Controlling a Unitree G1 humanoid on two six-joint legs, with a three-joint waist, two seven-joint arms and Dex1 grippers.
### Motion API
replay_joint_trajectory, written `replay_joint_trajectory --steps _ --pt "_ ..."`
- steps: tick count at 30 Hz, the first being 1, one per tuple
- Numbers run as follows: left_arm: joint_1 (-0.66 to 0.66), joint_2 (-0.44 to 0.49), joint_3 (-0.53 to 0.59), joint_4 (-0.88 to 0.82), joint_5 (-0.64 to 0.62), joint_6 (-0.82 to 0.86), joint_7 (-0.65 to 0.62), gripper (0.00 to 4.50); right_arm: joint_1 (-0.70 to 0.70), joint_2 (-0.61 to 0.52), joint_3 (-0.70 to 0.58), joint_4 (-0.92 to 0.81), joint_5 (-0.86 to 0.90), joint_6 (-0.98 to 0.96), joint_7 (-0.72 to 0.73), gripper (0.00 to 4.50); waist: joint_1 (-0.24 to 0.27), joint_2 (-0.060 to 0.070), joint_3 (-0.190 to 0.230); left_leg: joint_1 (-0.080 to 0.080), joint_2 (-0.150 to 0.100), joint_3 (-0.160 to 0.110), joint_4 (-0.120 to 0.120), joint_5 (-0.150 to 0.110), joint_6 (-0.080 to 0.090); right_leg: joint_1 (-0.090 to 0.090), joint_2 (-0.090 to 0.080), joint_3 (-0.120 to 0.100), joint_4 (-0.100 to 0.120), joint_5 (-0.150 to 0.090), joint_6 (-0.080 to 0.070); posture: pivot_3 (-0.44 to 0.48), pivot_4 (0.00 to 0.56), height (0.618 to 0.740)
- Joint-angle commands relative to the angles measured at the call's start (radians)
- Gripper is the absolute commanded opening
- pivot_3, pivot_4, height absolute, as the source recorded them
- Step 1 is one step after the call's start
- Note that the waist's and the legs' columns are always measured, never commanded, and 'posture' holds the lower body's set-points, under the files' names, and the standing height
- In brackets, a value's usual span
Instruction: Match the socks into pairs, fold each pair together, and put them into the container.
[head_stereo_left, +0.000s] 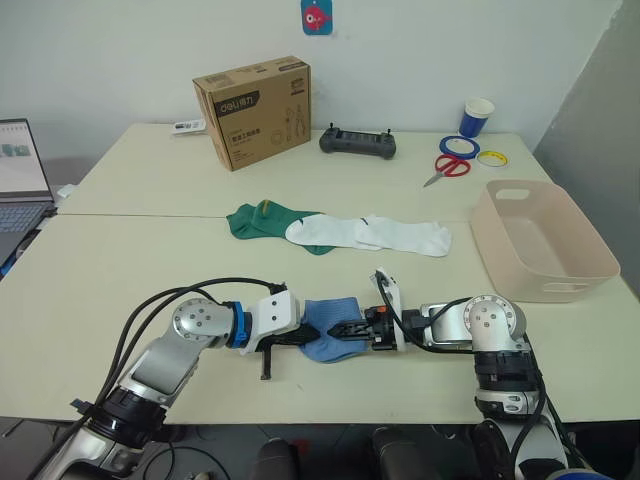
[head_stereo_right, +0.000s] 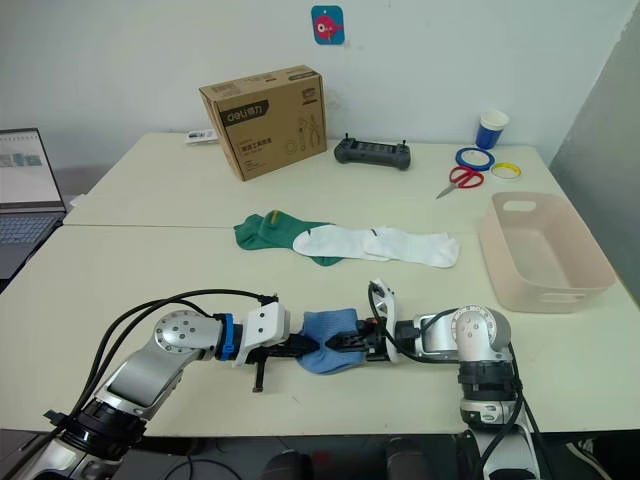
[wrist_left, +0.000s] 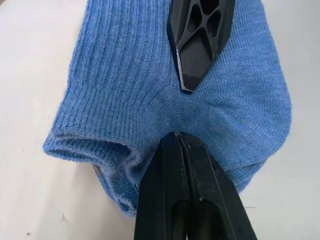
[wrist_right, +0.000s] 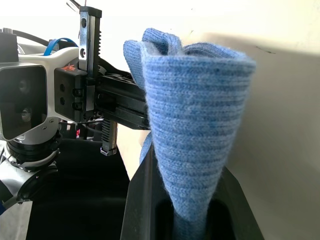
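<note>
A folded bundle of light blue socks lies near the table's front edge, between my two grippers. From the left, my left gripper is shut, its tips pinching the puckered blue fabric. My right gripper comes from the right and is shut on the bundle's other side, with blue sock bulging up between its fingers. Farther back lie dark green socks and two white socks, overlapping in a row. The pink-beige container stands at the right.
A brown cardboard box, a black controller, red scissors, tape rolls and a blue cup sit at the back. A laptop is at the far left.
</note>
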Motion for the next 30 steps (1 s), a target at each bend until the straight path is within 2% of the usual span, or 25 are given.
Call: replay_joint_trajectory --steps 1,5,10,15,16,19,23,30 --pt "0.013 0.004 0.029 -0.006 -0.025 0.026 -0.01 0.18 0.008 -0.007 -0.021 -0.003 -0.01 0.001 -0.004 0.0 0.0 0.0 0.0 0.0 0.0 0.0 0.0 0.0 0.0 0.0 0.0 0.0 0.0 0.0 0.0 0.0 0.15 0.74" --pt "0.004 0.039 0.141 -0.128 -0.19 0.168 -0.043 1.1 -0.003 -0.024 -0.058 -0.029 0.0 -0.007 0.001 0.0 0.0 0.0 0.003 -0.002 0.0 -0.001 0.0 0.0 0.0 -0.001 0.0 -0.001 0.0 0.001 0.002 0.0 0.15 0.74" --pt "-0.014 0.095 0.278 -0.266 -0.37 0.359 -0.036 2.71 -0.012 -0.06 -0.097 -0.133 0.037 -0.017 0.022 0.0 0.0 0.0 0.007 -0.004 0.0 0.0 0.0 0.0 0.0 -0.002 0.0 0.0 -0.001 0.001 0.003 0.0 0.15 0.74" --pt "-0.036 0.114 0.351 -0.324 -0.427 0.425 0.012 4.31 -0.016 -0.133 -0.07 -0.31 0.037 -0.173 0.077 0.0 0.0 0.0 0.009 -0.005 0.0 0.0 -0.006 0.0 0.0 -0.006 0.0 -0.001 -0.001 0.0 0.005 0.0 0.15 0.74" --pt "-0.04 0.108 0.352 -0.326 -0.424 0.424 0.023 4.46 -0.01 -0.158 -0.044 -0.344 0.02 -0.219 0.095 0.0 0.0 0.0 0.009 -0.005 0.0 0.0 -0.008 0.0 0.0 -0.007 0.0 -0.001 -0.001 -0.001 0.005 0.0 0.15 0.74" --pt "-0.053 0.083 0.345 -0.318 -0.416 0.413 0.054 4.46 0.018 -0.221 0.043 -0.42 -0.051 -0.358 0.119 0.0 0.0 0.0 0.009 -0.005 0.0 -0.001 -0.01 0.0 0.0 -0.007 0.001 -0.002 -0.002 -0.002 0.005 0.0 0.15 0.74" --pt "-0.101 0.026 0.337 -0.29 -0.402 0.388 0.102 4.46 0.044 -0.214 0.064 -0.464 -0.095 -0.442 0.066 0.0 0.001 -0.001 0.009 -0.005 0.0 -0.002 -0.01 0.0 0.0 -0.007 0.001 -0.003 -0.002 -0.003 0.005 0.0 0.15 0.74" --pt "-0.187 -0.014 0.297 -0.269 -0.399 0.393 0.112 4.46 0.11 -0.31 0.153 -0.516 -0.287 -0.661 0.024 0.0 0.005 -0.001 0.009 -0.006 -0.001 0.0 -0.01 0.0 0.0 -0.007 0.0 -0.001 -0.002 -0.003 0.005 0.0 0.15 0.74"
